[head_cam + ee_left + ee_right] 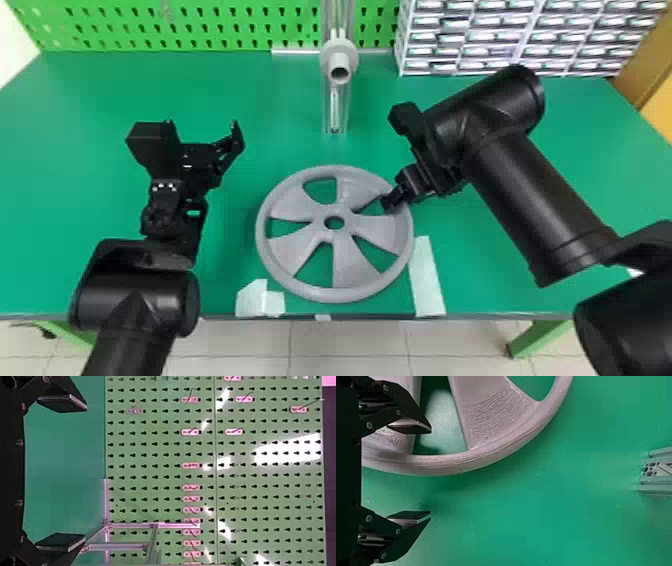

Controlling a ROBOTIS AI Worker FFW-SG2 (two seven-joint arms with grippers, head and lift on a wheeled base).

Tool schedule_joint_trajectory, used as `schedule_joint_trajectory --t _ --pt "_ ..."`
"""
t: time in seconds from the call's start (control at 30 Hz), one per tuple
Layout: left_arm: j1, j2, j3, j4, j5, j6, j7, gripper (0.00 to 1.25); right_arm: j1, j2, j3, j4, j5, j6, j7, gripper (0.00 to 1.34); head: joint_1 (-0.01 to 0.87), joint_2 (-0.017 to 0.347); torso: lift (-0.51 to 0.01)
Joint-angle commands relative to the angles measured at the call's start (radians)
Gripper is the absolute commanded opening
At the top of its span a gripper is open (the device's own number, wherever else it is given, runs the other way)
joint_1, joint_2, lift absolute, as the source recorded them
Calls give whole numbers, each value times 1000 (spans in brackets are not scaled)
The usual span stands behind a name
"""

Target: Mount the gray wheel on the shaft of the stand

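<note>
Head view: gray wheel (357,260) is lying flat on the counter (225,95), near the front edge, around the middle; shaft (341,59) is sticking out of the stand (334,117), wheel well apart from it and still unmounted. Stand is standing at the back of the counter, in front of the green pegboard (220,25)

Right gripper (389,202) is reaching down to the wheel's rim on the side toward the stand, right of center. Right wrist view: jaws are spread, one sitting over an opening between spokes, the other outside the rim, so the rim is running between them; not pinching it, contact can't be told

Left gripper (202,125) is hanging left of the wheel, apart from it. Left wrist view: jaws are spread wide, holding nothing, facing the pegboard

Others: drawer rack (520,37) is standing back right; pale tape pieces (427,277) are sticking beside the wheel, front edge
</note>
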Motion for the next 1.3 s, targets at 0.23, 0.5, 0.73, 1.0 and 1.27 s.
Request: schedule_joint_trajectory --t 0.23,0.5,0.73,1.0,1.27 --pt "8 3 8 -25 -6 1 0 1117 6 0 -19 0 11 3 0 692 865 52 -101" --pt "11 3 11 -31 -12 1 0 1117 5 0 -22 0 12 4 0 618 865 52 -101" --pt "11 3 12 -31 -15 1 0 1117 5 2 -22 -2 15 4 0 549 865 52 -101" --pt "11 3 11 -31 -25 4 0 1117 8 0 -28 -21 28 4 0 624 865 52 -101" --pt "12 3 11 -31 -28 5 0 1117 11 -5 -47 -38 48 13 0 634 865 52 -101"
